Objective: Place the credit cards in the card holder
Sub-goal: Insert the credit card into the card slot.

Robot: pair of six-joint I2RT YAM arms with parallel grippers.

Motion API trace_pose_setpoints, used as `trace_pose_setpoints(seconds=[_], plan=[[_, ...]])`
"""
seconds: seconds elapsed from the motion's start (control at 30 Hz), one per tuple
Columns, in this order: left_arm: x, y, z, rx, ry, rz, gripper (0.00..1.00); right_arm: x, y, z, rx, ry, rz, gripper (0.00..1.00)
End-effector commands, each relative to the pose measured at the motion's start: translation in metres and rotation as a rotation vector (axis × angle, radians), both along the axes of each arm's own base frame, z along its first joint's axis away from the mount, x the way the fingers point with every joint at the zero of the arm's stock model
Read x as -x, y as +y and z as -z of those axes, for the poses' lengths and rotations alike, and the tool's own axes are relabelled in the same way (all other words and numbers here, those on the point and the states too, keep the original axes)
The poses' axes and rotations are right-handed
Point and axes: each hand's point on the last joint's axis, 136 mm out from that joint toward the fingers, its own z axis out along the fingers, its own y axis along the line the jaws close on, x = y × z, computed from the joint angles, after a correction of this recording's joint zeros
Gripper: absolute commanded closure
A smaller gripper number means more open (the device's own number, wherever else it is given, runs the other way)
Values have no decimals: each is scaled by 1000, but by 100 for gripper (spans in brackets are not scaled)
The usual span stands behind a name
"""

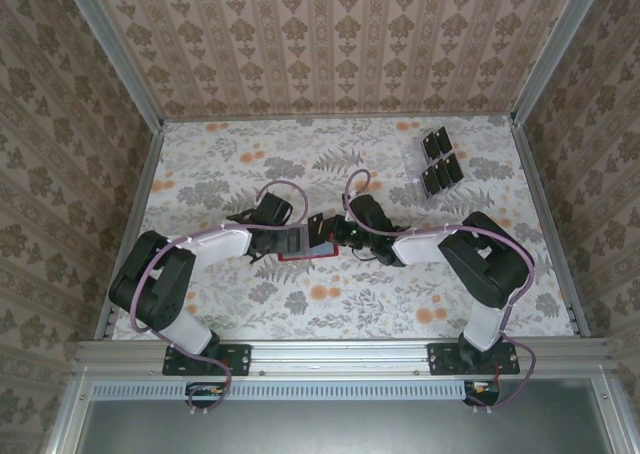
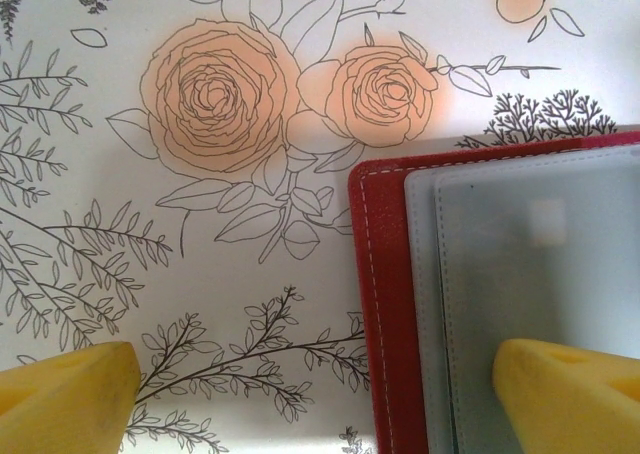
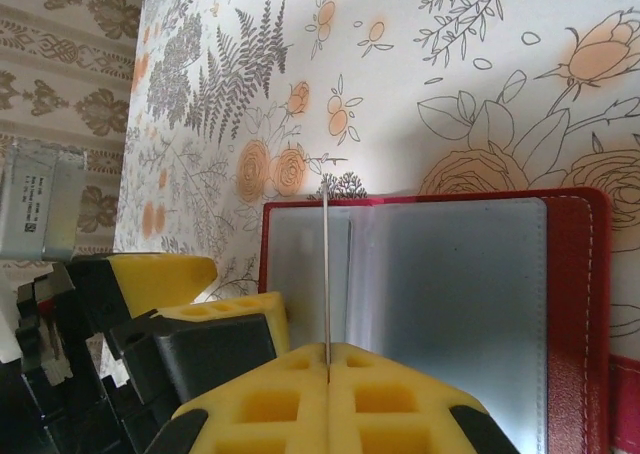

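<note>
The card holder [image 1: 300, 245] lies open on the floral tablecloth at the table's middle, red border around a greyish-blue pocketed inside [image 3: 450, 294]. My right gripper [image 3: 328, 359] is shut on one thin credit card [image 3: 326, 274], seen edge-on and upright over the wallet's right half. My left gripper [image 2: 315, 404] is open and straddles the wallet's red edge [image 2: 385, 304]. One of its yellow fingers [image 2: 570, 394] is over the grey-blue inside [image 2: 540, 264], the other over bare cloth. Several more black credit cards [image 1: 440, 159] stand at the back right.
The spare cards sit in a clear stand [image 1: 418, 156] near the back right corner. Metal rails and patterned walls enclose the table [image 1: 200, 174]. Both arms meet at the wallet, and the left gripper's fingers [image 3: 160, 274] show beside the wallet in the right wrist view.
</note>
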Motion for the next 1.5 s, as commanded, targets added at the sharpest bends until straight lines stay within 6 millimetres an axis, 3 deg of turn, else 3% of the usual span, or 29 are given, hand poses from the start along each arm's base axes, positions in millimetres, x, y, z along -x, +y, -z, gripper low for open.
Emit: trace_pose_setpoints(seconds=[0.0, 0.77, 1.47], plan=[[26, 24, 21, -87, 98, -19, 0, -1, 4, 2, -46, -5, 1, 100], [28, 24, 25, -88, 110, -22, 0, -5, 3, 20, -105, -32, 44, 100], [29, 24, 26, -89, 111, -23, 0, 4, 12, 27, -142, -8, 20, 100]])
